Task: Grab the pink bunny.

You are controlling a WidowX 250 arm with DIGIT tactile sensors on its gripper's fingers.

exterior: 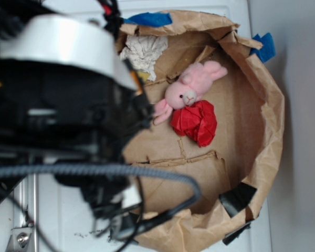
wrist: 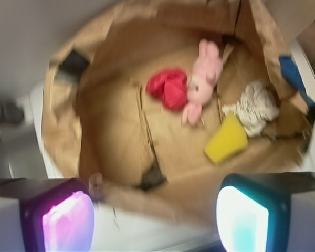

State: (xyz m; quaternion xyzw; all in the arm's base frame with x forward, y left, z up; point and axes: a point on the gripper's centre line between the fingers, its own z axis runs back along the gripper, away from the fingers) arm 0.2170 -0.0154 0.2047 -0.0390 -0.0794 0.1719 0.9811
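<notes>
Approach step: the pincer (wrist: 155, 220) hangs open and empty above the paper bag (wrist: 63, 131). The pink bunny (wrist: 202, 84) lies inside, toward one o'clock, touching the red wad (wrist: 168, 88); next, descend over it.

Bright, even light; blurred wrist view

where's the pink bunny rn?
In the exterior view, the pink bunny lies inside the brown paper bag, upper middle, touching the red paper wad just below it.
</notes>
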